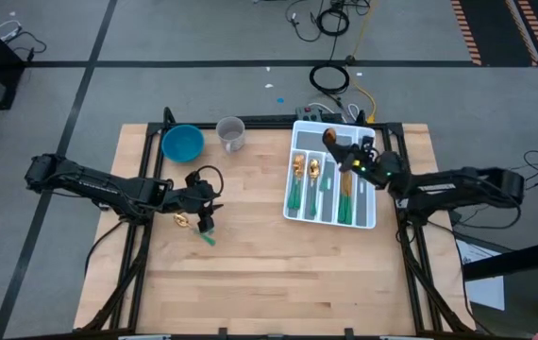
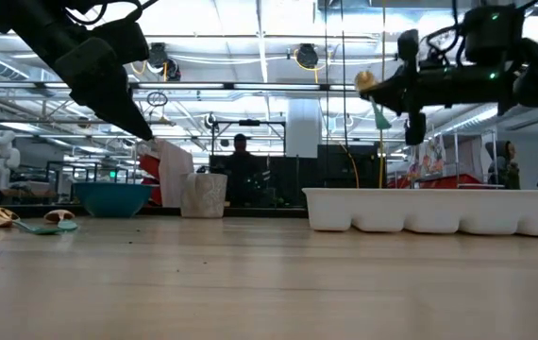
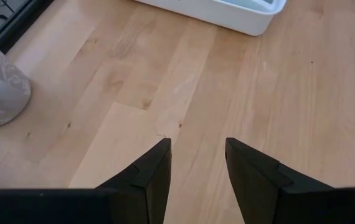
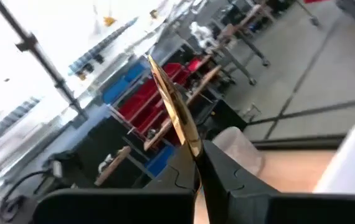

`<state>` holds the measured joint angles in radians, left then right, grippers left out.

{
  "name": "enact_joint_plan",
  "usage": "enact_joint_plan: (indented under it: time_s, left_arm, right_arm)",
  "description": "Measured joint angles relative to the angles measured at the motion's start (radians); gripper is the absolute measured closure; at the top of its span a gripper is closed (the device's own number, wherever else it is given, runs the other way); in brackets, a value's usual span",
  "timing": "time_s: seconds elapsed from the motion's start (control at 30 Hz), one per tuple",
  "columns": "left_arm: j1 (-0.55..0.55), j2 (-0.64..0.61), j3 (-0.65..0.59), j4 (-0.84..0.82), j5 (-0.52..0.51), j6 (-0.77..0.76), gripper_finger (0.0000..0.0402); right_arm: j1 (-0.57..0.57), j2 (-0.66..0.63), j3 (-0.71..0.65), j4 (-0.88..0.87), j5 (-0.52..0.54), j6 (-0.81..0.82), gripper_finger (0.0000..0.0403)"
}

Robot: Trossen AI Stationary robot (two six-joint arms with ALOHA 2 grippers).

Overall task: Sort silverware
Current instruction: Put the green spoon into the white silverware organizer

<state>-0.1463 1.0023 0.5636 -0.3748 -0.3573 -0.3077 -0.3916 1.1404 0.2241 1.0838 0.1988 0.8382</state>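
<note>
My right gripper (image 1: 338, 147) is shut on one piece of silverware (image 2: 371, 94) with a gold head and a green handle, held in the air over the far end of the white tray (image 1: 293, 213). Several more pieces (image 1: 305, 179) lie in the tray's compartments. Two loose pieces (image 1: 193, 227) lie flat on the table at the left, right by my left gripper (image 3: 196, 168). That gripper is open above bare wood with nothing between its fingers. My right gripper pinches the piece between its two fingers, close to where the gold head meets the handle (image 4: 193, 146). The fingers come about level from the table's right side. The gold head (image 4: 168, 99) sticks out past the fingertips and the green handle (image 2: 380, 118) slants down below them. The piece is clear of the tray.
A blue bowl (image 1: 182, 144) and a grey patterned mug stand at the far left of the table. The tray (image 2: 439, 212) sits on the right half. Bare wood lies in the middle and along the near edge. People show in the room behind.
</note>
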Motion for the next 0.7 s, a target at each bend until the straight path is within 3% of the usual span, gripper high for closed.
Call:
enact_joint_plan:
  time_s: [0.37,0.47,0.7]
  left_arm:
    - [0.0,0.0,0.0,-0.001,0.0,0.0,0.0242]
    - [0.0,0.0,0.0,-0.001,0.0,0.002,0.0242]
    - [0.0,0.0,0.0,-0.001,0.0,0.008,0.0242]
  right_arm:
    - [0.001,0.307,0.001,0.171,0.071,0.185,0.0402]
    - [0.011,0.349,0.001,0.176,0.124,0.261,0.0402]
    - [0.063,0.364,0.002,0.138,0.179,0.253,0.0402]
